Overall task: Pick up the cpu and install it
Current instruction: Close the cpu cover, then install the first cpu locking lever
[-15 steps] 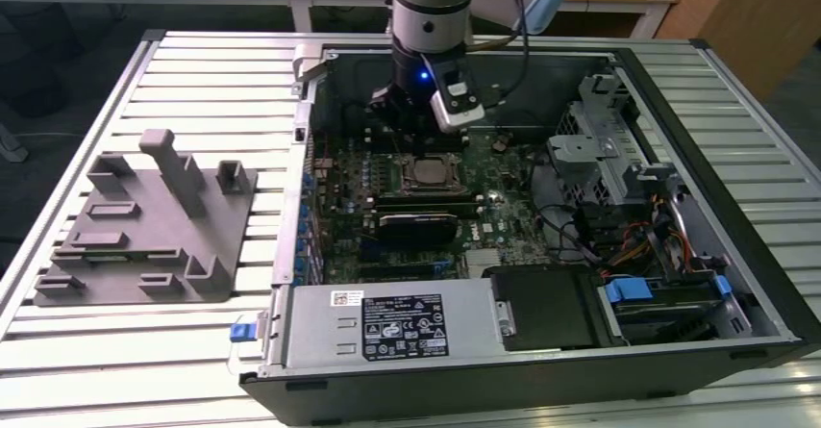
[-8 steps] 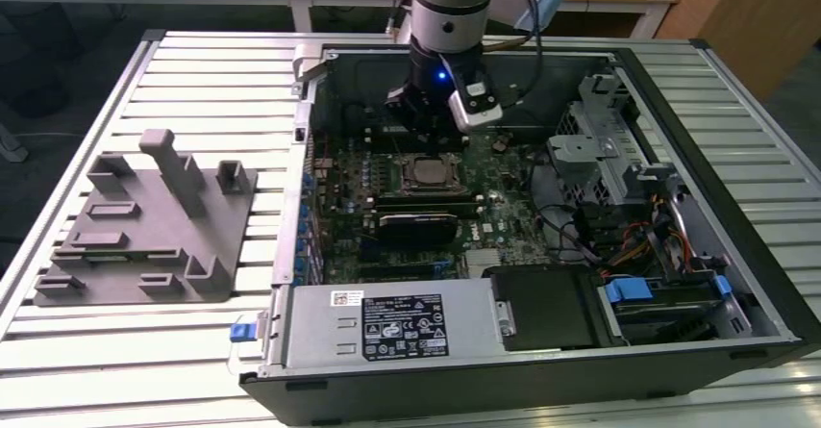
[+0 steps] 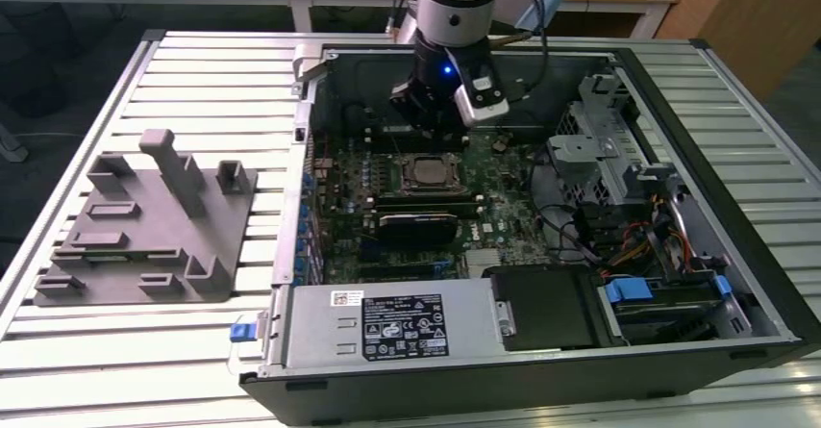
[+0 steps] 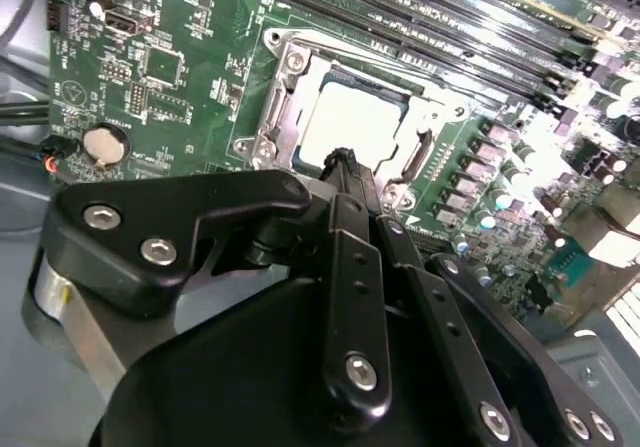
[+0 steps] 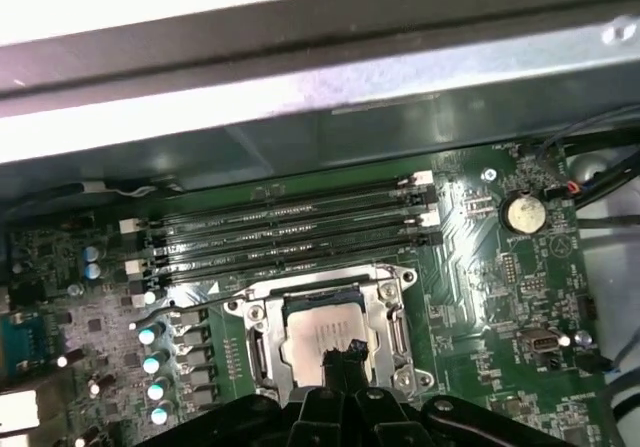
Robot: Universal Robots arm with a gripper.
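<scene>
While the grey plastic fixture (image 3: 141,226) stands matte and blocky on the slatted metal table (image 3: 77,370) at the exterior view's left, the cpu (image 3: 428,172) lies flat in its socket frame (image 4: 283,87) on the green motherboard (image 3: 513,216), inside the open black case (image 3: 757,284). Just above it hangs the gripper (image 4: 345,159), its 2 black fingers pinched together on nothing, with the tips over the chip's edge. Whether they touch it I cannot tell. I judge the chip light, stiff and slick across its silvery lid, delicate underneath, and best taken by 2 opposite rim edges and kept level. Further right sit a grey metal drive cage (image 3: 603,149) and loose coloured cables (image 3: 641,245).
</scene>
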